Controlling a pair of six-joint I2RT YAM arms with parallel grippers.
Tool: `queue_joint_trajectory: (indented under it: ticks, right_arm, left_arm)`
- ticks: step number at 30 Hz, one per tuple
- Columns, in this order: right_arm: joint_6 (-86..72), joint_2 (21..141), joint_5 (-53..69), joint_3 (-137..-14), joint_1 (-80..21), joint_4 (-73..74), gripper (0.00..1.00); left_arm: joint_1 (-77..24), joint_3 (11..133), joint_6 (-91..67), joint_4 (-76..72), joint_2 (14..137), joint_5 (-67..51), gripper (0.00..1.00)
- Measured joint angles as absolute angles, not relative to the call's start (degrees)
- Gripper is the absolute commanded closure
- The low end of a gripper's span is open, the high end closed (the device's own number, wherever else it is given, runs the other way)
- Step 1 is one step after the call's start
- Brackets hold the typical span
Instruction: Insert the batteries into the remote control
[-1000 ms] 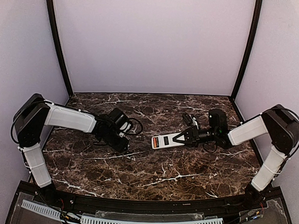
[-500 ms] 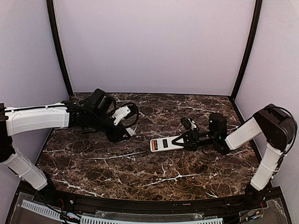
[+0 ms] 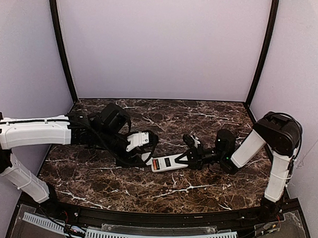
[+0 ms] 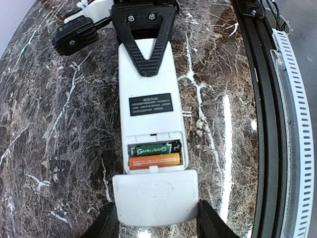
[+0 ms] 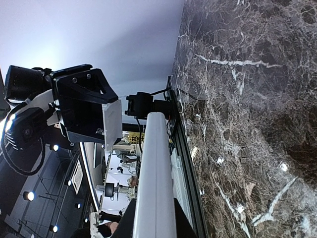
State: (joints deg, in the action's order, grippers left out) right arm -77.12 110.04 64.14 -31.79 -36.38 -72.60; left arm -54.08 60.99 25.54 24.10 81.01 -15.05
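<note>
The desk (image 4: 64,148) is glossy dark marble veined white, the remote control (image 4: 148,94) and its lid (image 4: 154,196) smooth matt white plastic, the batteries (image 4: 154,154) shiny-wrapped.

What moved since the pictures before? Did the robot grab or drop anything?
The left gripper swung out, then right toward the remote control, bringing the white battery cover up to its open end. The right gripper carried the remote control left and nearer the arms' bases. Nothing was grabbed or dropped: the right gripper still clamps the remote control, and the left gripper still holds the battery cover.
</note>
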Motion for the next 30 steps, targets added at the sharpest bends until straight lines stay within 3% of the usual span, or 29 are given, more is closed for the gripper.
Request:
queue_joint_trajectory:
  ticks: [30]
  right_arm:
    - [-75.8,110.0,61.6,-32.9,-38.3,-73.7,1.0]
  left_arm:
    - [-58.0,66.5,28.9,25.9,90.0,-6.2,0.55]
